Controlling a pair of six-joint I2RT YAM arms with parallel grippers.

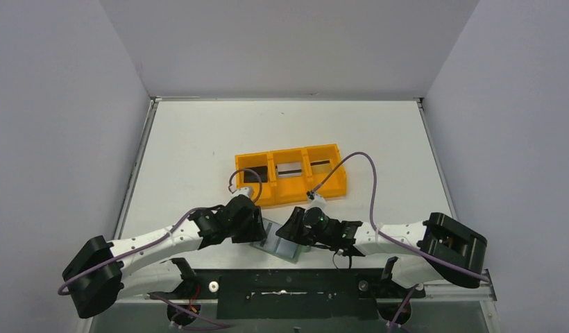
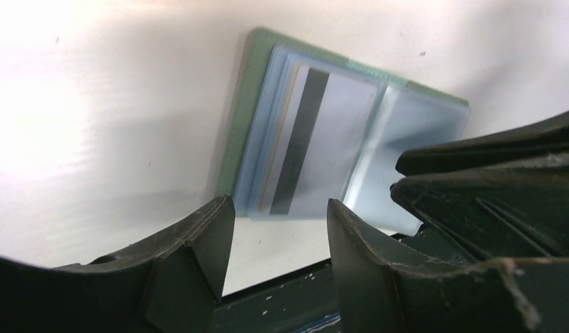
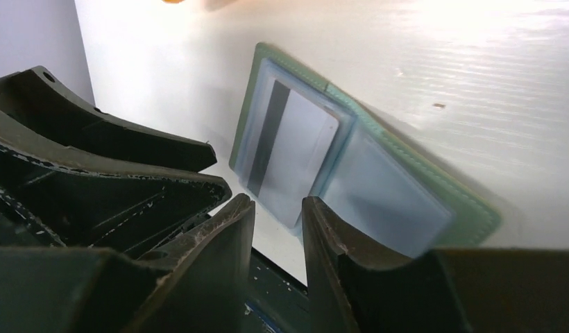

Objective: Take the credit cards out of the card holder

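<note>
The card holder (image 1: pixel 282 247) lies open near the table's front edge, grey-green outside and pale blue inside (image 2: pixel 413 118). A silvery grey card with a dark stripe (image 2: pixel 316 146) sits in its left pocket, with a thin tan edge (image 2: pixel 284 139) beside it. The card also shows in the right wrist view (image 3: pixel 289 156), as does the holder (image 3: pixel 406 201). My left gripper (image 2: pixel 280 208) is open and empty just over the holder's near left edge (image 1: pixel 259 225). My right gripper (image 3: pixel 278 208) has a narrow gap with nothing in it, over the holder's far edge.
An orange three-compartment tray (image 1: pixel 290 194) stands just behind the grippers, with flat dark and pale shapes in its compartments. The two grippers sit close together, the right fingers (image 2: pixel 490 180) beside the left ones. The dark front rail (image 1: pixel 289 284) runs right below the holder.
</note>
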